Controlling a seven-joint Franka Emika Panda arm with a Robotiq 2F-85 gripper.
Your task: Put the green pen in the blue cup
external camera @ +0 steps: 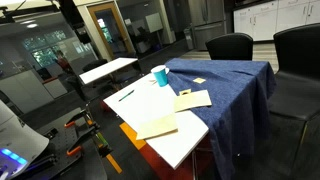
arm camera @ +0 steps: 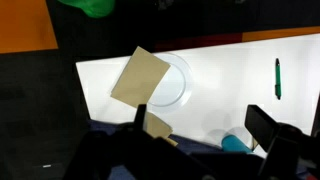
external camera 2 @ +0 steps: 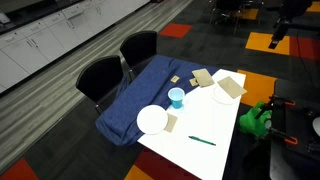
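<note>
The green pen (arm camera: pixel 277 78) lies flat on the white tabletop, at the right in the wrist view. It also shows in both exterior views (external camera: pixel 126 96) (external camera 2: pixel 202 141). The blue cup (arm camera: pixel 237 144) stands upright at the edge of the blue cloth, apart from the pen, and shows in both exterior views (external camera: pixel 160 75) (external camera 2: pixel 176 97). My gripper (arm camera: pixel 200 125) is open and empty, high above the table. Its dark fingers frame the cup's area at the bottom of the wrist view. The pen lies well away from the fingers.
A white plate (arm camera: pixel 172 82) with a tan paper sheet (arm camera: pixel 140 78) over it lies on the white table (external camera 2: pixel 200 160). A blue cloth (external camera 2: pixel 135 105) covers half the table, with more tan sheets (external camera 2: pixel 229 88). Two black chairs (external camera 2: pixel 100 78) stand behind it. A green object (external camera 2: pixel 255 120) sits beside the table.
</note>
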